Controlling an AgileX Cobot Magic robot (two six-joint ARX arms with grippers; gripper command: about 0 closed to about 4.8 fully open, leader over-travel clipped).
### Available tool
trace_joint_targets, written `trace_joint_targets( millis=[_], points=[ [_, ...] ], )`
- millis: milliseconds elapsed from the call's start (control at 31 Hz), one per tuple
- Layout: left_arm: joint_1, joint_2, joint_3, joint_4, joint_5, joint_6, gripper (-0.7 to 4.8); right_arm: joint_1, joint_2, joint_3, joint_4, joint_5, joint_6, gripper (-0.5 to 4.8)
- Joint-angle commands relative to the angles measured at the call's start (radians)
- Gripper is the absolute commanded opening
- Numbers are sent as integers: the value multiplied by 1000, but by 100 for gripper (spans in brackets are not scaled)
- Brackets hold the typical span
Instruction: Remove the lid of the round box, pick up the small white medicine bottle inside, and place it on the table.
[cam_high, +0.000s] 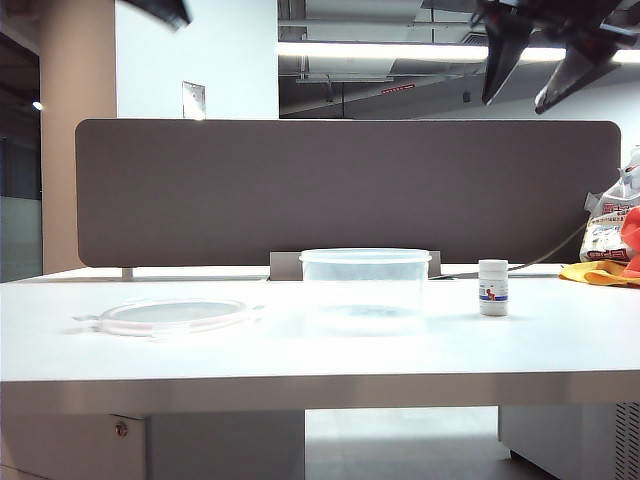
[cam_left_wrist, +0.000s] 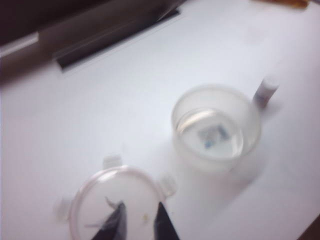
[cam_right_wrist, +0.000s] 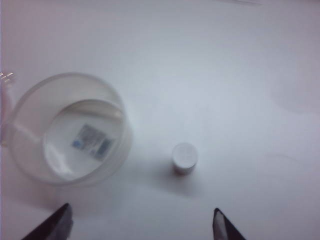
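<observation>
On the plain white flat table (cam_high: 320, 345): one clear round plastic tub (cam_high: 365, 278), uncovered; one flat translucent pink-rimmed lid (cam_high: 172, 315) lying well left of it; one tiny white cylindrical medicine bottle (cam_high: 493, 287), upright, just right of the tub. Right gripper (cam_right_wrist: 141, 225) high above the bottle, jaws wide, empty. Left gripper (cam_left_wrist: 139, 222) above the lid, fingers narrowly parted, holding nothing.

No legible text anywhere; only a blue and red label on the small white medicine bottle (cam_high: 493, 287), too small to read; a printed sticker on the floor of the round box (cam_right_wrist: 93, 141), blurred beyond reading; red print on a white bag (cam_high: 606, 232) at the far right edge, characters not decipherable.
</observation>
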Motion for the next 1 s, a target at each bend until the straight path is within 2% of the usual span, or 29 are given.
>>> trace_joint_targets(
  millis=[32, 226, 291, 355, 420, 517, 549, 614, 646, 711, 840, 1001],
  points=[
    [10, -114, -200, 133, 3, -48, 79, 21, -123, -159, 8, -3, 11, 364],
    [6, -365, -594, 274, -5, -119, 79, 65, -393, -508, 90, -10, 64, 362],
    [6, -457, -701, 305, -5, -165, 79, 69, -490, -612, 120, -30, 85, 307],
    [6, -544, -786, 323, -8, -200, 79, 69, -587, -703, 140, -61, 87, 198],
    [6, -633, -852, 326, -32, -222, 79, 69, -680, -780, 151, -73, 105, 128],
    [6, -756, -921, 325, -58, -229, 76, 68, -808, -870, 165, -79, 131, 92],
    [6, -790, -938, 327, -59, -242, 62, 68, -845, -894, 172, -79, 136, 77],
    [6, -863, -974, 327, -84, -255, -3, 69, -924, -946, 197, -79, 148, 24],
    [6, -893, -989, 327, -107, -256, -6, 69, -957, -967, 208, -78, 160, -6],
    [6, -956, -1024, 326, -151, -257, -6, 69, -1027, -1018, 249, -78, 197, -8],
    [6, -1065, -1095, 327, -171, -300, -6, 68, -1154, -1124, 324, -45, 258, -8],
    [6, -1171, -1191, 327, -193, -311, -6, 68, -1286, -1246, 330, -25, 264, -8]
  ],
)
